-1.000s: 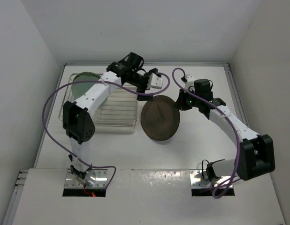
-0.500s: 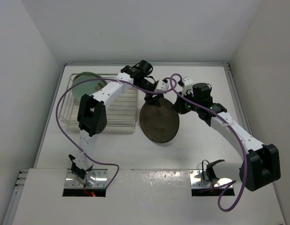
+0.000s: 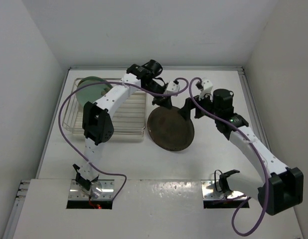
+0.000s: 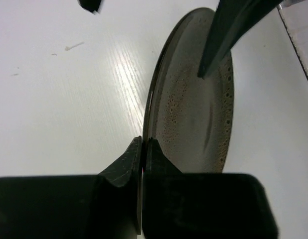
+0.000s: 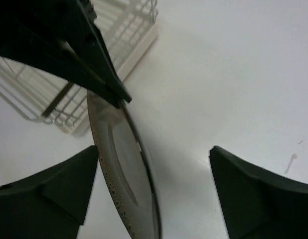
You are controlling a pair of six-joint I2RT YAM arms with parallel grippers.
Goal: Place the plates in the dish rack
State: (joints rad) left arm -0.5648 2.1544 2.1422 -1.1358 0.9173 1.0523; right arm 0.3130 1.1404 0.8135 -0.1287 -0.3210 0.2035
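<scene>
1. Presently, left gripper: jaws clamped on the rim of the glossy dark brown round plate, which is tilted over the white counter just beside the silvery wire dish rack.
2. Right gripper: jaws apart, straddling the plate's edge.
3. Pale mint-green plate: racked, far-left end.
4. Risk: the thin rim pinch lets the plate pivot or slip; the close grippers collide.
</scene>
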